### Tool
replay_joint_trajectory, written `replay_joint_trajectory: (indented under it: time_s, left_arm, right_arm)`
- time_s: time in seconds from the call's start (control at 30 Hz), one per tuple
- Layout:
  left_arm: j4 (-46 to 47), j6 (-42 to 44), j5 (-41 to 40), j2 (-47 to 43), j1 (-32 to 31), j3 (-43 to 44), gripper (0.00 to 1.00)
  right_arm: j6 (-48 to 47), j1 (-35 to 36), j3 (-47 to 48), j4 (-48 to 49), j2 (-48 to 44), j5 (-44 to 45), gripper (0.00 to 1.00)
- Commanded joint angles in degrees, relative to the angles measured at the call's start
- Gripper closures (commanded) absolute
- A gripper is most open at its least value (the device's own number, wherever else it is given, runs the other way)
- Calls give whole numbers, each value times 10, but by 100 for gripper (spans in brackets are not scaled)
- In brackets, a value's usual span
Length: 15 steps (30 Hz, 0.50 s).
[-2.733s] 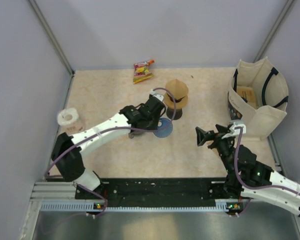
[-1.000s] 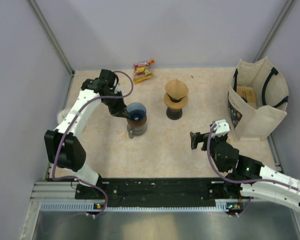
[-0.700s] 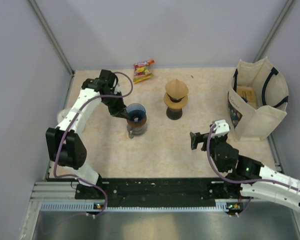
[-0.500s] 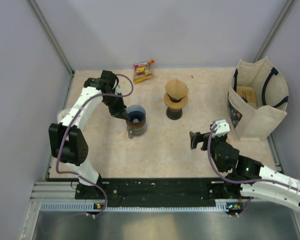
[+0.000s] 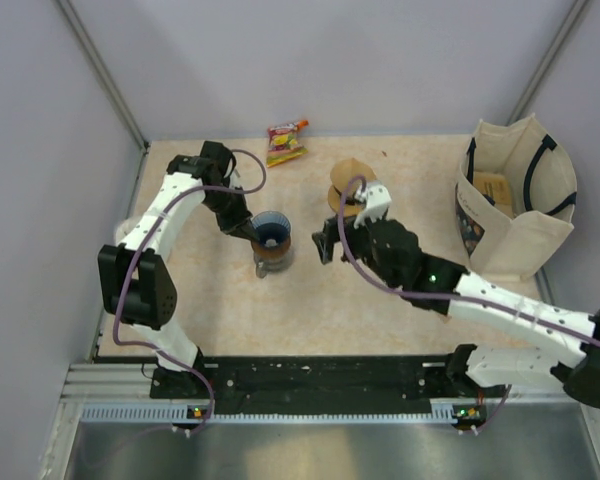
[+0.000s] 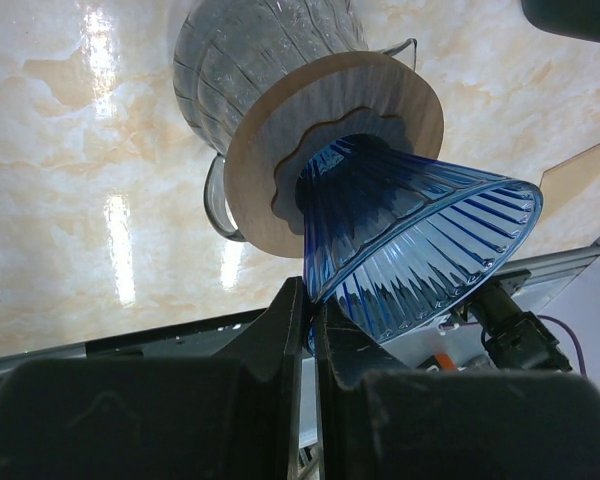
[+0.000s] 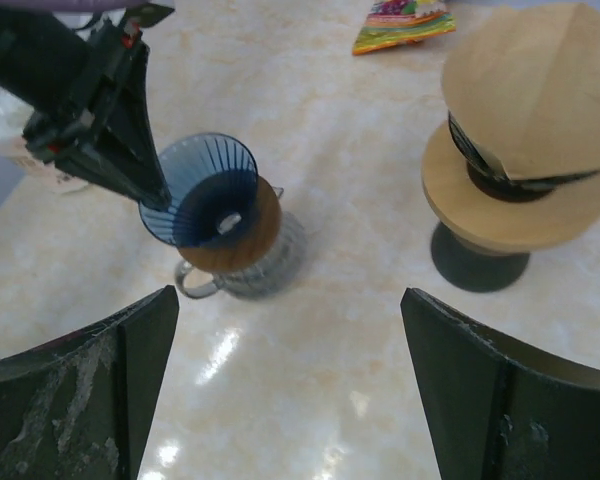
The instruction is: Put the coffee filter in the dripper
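Observation:
The blue ribbed glass dripper [image 5: 272,230] with a wooden collar sits tilted on a glass server [image 5: 272,258] left of centre. My left gripper [image 5: 248,229] is shut on the dripper's rim; in the left wrist view its fingers [image 6: 310,300] pinch the blue rim [image 6: 420,240] above the collar [image 6: 280,150]. Brown paper coffee filters [image 5: 352,175] sit stacked on a wooden holder [image 5: 345,205]. My right gripper [image 5: 325,240] is open and empty, between the dripper and the holder. The right wrist view [image 7: 288,292] shows the dripper [image 7: 212,195] and the filters [image 7: 535,90] ahead.
A snack packet [image 5: 286,142] lies at the back. A canvas tote bag [image 5: 520,200] stands at the right edge. A white roll [image 5: 127,232] sits at the left, partly behind the left arm. Walls enclose the table on three sides.
The right arm has swung from the front right to the middle, its gripper now close to the dripper and filter holder. The left gripper holds the dripper's rim on the server.

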Motion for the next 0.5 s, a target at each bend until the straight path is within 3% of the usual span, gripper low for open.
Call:
replay_joint_trajectory:
  time_s: [0.0, 0.2, 0.47]
  left_arm:
    - [4, 5, 2, -19, 3, -5, 100]
    - [34, 1, 5, -32, 3, -39, 100]
    - [45, 13, -8, -39, 3, -56, 100]
  right_arm:
    - [81, -81, 121, -33, 107, -214, 9]
    - [43, -90, 246, -73, 238, -246, 11]
    - [39, -115, 292, -73, 329, -287, 19]
